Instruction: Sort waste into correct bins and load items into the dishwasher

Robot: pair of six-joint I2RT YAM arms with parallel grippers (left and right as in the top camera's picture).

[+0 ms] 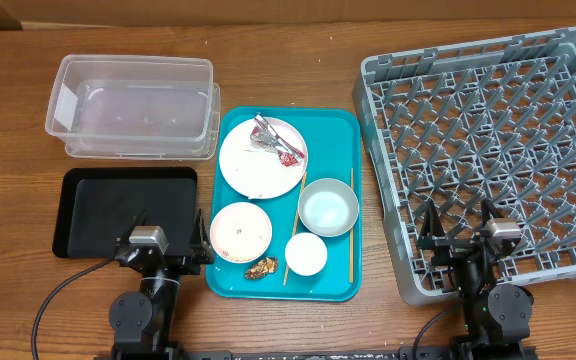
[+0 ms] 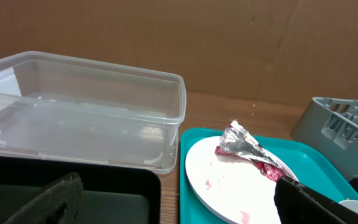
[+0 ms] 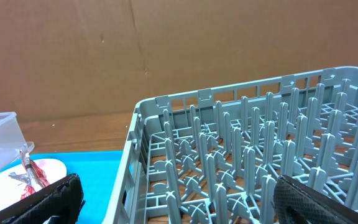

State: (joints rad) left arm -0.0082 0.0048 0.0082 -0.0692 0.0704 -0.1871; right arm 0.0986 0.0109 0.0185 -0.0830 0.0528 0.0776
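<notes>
A red-and-silver wrapper (image 1: pixel 274 139) lies on the large white plate (image 1: pixel 260 162) on the teal tray (image 1: pixel 340 128); both show in the left wrist view, wrapper (image 2: pixel 248 148) and plate (image 2: pixel 229 186). A small plate (image 1: pixel 240 231), a bowl (image 1: pixel 328 207), a small cup (image 1: pixel 306 254), a brown scrap (image 1: pixel 261 268) and two chopsticks (image 1: pixel 350 226) are on the tray too. The clear tub (image 1: pixel 133 106) and black tray (image 1: pixel 123 209) sit left. The grey rack (image 1: pixel 488 150) sits right. My left gripper (image 1: pixel 166 244) is open over the black tray's near edge. My right gripper (image 1: pixel 461 236) is open over the rack's near edge.
The wooden table extends to a cardboard wall at the back (image 2: pixel 166 37). The clear tub (image 2: pixel 79 106) stands behind the black tray (image 2: pixel 117 193). The rack's pegs (image 3: pixel 241 155) fill the right wrist view.
</notes>
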